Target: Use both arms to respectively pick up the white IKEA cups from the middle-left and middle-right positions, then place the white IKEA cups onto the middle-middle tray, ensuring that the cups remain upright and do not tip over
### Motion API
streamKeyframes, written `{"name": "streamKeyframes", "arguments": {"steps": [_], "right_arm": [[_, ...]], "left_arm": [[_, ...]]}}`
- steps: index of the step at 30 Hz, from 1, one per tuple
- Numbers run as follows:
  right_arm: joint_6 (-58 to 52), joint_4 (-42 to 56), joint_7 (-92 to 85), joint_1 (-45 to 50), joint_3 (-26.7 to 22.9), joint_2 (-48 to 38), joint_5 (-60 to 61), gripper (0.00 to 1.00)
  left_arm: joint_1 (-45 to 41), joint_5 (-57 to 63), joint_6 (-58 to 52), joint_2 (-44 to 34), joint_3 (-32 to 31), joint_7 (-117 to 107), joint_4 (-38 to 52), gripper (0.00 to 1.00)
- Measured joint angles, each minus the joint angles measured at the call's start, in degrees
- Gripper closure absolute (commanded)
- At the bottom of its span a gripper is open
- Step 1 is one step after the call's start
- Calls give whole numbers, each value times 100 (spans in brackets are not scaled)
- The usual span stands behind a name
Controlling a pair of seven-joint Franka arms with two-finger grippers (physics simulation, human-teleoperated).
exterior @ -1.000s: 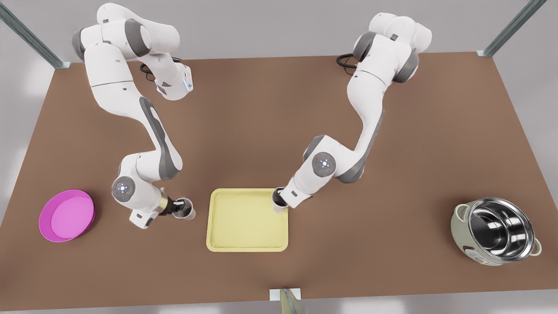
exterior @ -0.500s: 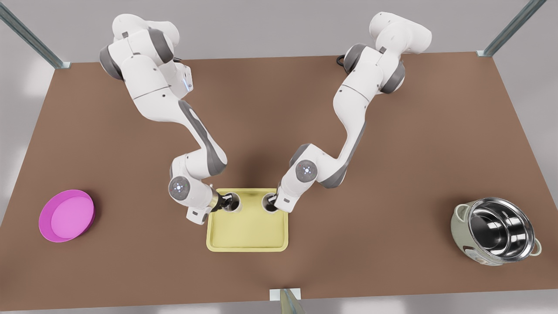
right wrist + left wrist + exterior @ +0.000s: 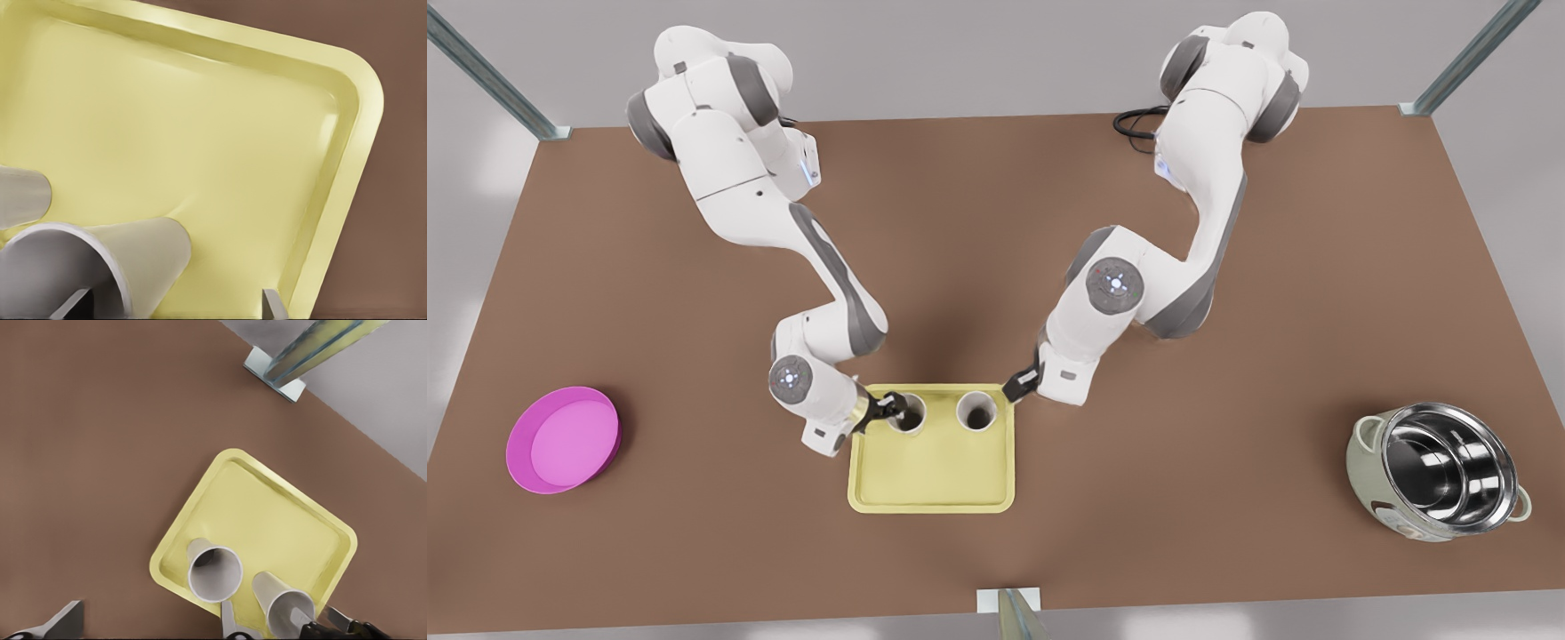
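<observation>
White cup at the right gripper (image 3: 912,418): stands upright on the tray, in the far part of it, with its wall between the right gripper's two fingers.
White free cup (image 3: 976,412): upright on the tray just beside the first; near the left gripper's fingers but apart from them.
Tray (image 3: 934,487): pale yellow, flat on the table; both cups stand on it and the rest is bare.
Right gripper (image 3: 887,409): on the arm at the front view's left, low at the first cup's rim. In the right wrist view one finger (image 3: 73,303) sits inside the cup's mouth and the other (image 3: 273,308) outside, with tray showing between it and the wall; the fingers are spread and grip nothing.
Left gripper (image 3: 1016,388): on the arm at the front view's right, raised by the tray's far corner; fingers (image 3: 230,623) wide apart, empty.
Pink dish (image 3: 560,440): well away from the right gripper's fingers.
Steel pot (image 3: 1445,471): well away from the left gripper's fingers.
Table (image 3: 996,249): brown.
</observation>
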Motion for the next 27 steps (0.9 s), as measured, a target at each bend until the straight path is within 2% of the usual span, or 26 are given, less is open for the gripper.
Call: {"name": "streamKeyframes", "arguments": {"steps": [3,6,8,10,14,16,18,19,22,24,27], "right_arm": [[-246,-279,-25,-67,-90,-565,-7,0],[-1024,-351,-56,-676,-169,-1096,-280,0],[-1456,-306,-25,-954,-373,-1102,-867,0],[-1930,-9,69,-943,-440,-1309,-1491,0],[-3356,1575,224,-890,-385,-1448,-2145,0],[-3937,1897,286,-1747,502,-1712,-2271,0],[-4376,1993,341,-2026,789,-1903,-2316,0],[-4553,2013,366,-2011,760,-1943,-2318,0],[-4932,1766,422,-1733,163,-2191,-2105,0],[-5083,1322,448,-1672,4,-2719,-1972,0],[-5230,1059,482,-1685,-138,-2967,-1796,0]], "left_arm": [[1018,473,-1482,-842,6,545,-28,0],[1581,1261,-2397,-1029,12,1166,-28,0],[2374,1381,-2414,-2078,-260,1795,-1518,0],[2640,1172,-2333,-2626,-373,2328,-2226,0],[2693,901,-2426,-2726,-491,3217,-2405,0],[2694,805,-2620,-2735,-759,3592,-2408,0],[2666,757,-2767,-2683,-836,3931,-2410,0],[2706,742,-2824,-2646,-847,4087,-2410,0],[2808,717,-2948,-2609,-856,4506,-2412,0],[2856,703,-3009,-2606,-858,4747,-2410,0],[2942,708,-3069,-2594,-859,5064,-2417,0]]}}
